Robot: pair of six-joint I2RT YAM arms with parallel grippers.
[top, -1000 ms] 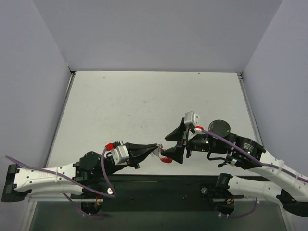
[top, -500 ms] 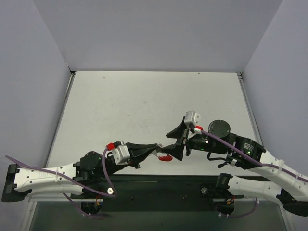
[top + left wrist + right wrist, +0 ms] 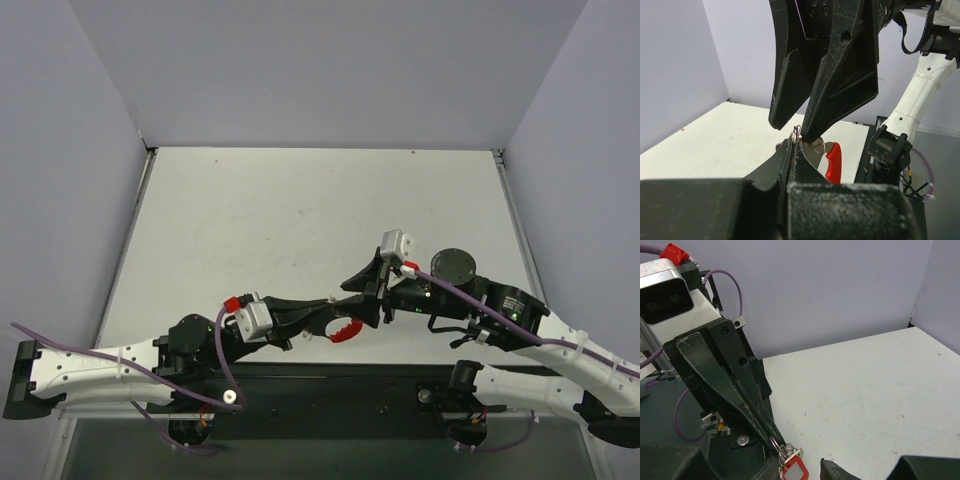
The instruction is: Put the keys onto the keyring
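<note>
Since the left hand is clenched on the wire rings of the keyring, the part-open right hand should pinch just one ring, sparing the dangling key.

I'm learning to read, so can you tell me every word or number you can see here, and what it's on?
None: no word, number or sign can be read in any view.
Red tag: pale centre, looks blank.
Right arm's round housing: any marks are too small to read.
</note>
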